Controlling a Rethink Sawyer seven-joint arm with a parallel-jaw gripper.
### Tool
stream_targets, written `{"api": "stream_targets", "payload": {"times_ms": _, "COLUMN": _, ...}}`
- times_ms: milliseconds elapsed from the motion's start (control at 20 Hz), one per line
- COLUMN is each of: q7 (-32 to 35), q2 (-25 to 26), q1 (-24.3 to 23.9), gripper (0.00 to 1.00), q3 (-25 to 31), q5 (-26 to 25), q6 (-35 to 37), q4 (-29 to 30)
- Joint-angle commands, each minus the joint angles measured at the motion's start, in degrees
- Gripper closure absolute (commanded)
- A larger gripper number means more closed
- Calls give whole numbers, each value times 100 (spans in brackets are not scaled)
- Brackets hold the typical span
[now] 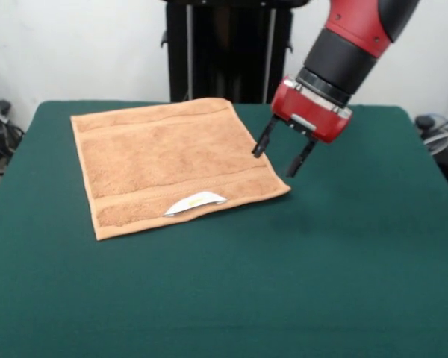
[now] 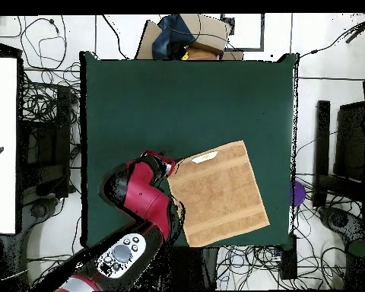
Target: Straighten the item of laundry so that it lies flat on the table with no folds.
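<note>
Item: tan terry towel (image 1: 168,168) (image 2: 217,193), roughly square, lying spread flat on the dark green table (image 1: 299,283) (image 2: 170,106) with no fold showing; in the front view it is sitting at about 10 o'clock from the table's middle, turned slightly askew to the table's edges. Woven border bands are running along its far and near sides. A small white label (image 1: 196,202) (image 2: 205,157) with a yellow mark is lying on the towel by its near edge in the front view, at about 5 o'clock from the towel's middle. In the overhead view the towel is lying at about 5 o'clock from the table's middle, close to the table's lower right corner. Gripper (image 1: 282,156) (image 2: 164,165): red-bodied, with two black fingers (image 1: 263,141) standing apart and holding nothing, hovering just beside the towel's edge at 3 o'clock from the towel's middle in the front view; one fingertip is appearing over the towel's edge, the other over bare felt. The red and black arm (image 1: 351,37) (image 2: 144,198) is coming down from 1 o'clock.
</note>
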Motion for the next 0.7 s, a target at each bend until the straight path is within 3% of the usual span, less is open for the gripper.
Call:
{"api": "stream_targets", "payload": {"times_ms": 50, "q7": 1722, "q2": 315, "q1": 221, "gripper": 0, "q3": 373, "q5": 402, "q6": 626, "q4": -335}}
{"api": "stream_targets", "payload": {"times_ms": 700, "q7": 1681, "q2": 645, "q1": 445, "gripper": 0, "q3": 207, "q5": 630, "q6": 744, "q4": -517}}
